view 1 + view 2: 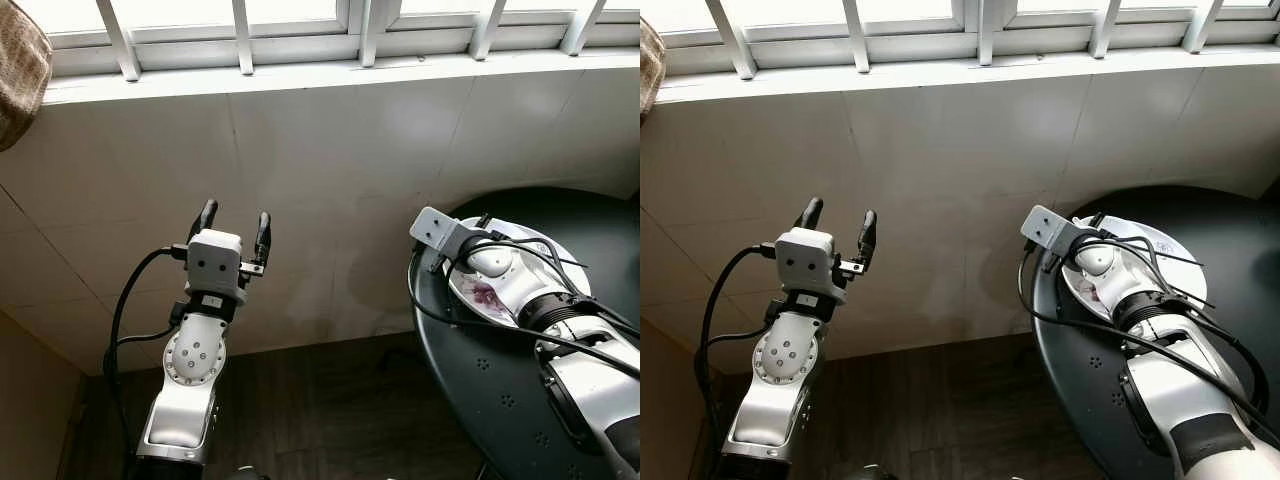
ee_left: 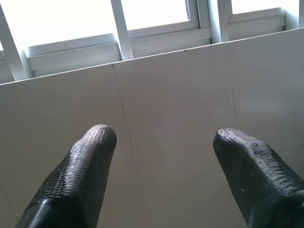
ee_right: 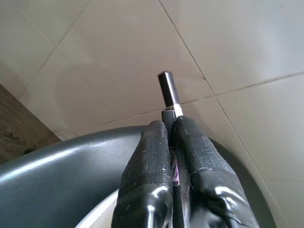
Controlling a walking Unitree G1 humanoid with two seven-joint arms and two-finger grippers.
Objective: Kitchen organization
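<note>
My right gripper point(image 3: 172, 130) is shut on a thin utensil, whose dark, silver-banded handle point(image 3: 168, 90) sticks out past the fingertips. It is held low over a white plate point(image 1: 547, 251) with a purple pattern, which sits on the round black table point(image 1: 500, 400). In the eye views the right wrist point(image 1: 490, 262) covers the gripper and much of the plate. My left gripper point(image 1: 233, 222) is raised in front of the tiled wall, away from the table. It stands open, with nothing between its fingers point(image 2: 90, 156).
A white tiled wall point(image 1: 340, 150) runs under a barred window sill point(image 1: 300, 75). A brown cloth point(image 1: 18, 70) hangs at the upper left. Dark wooden floor point(image 1: 320, 410) lies between the arms. The table's edge is close to the wall.
</note>
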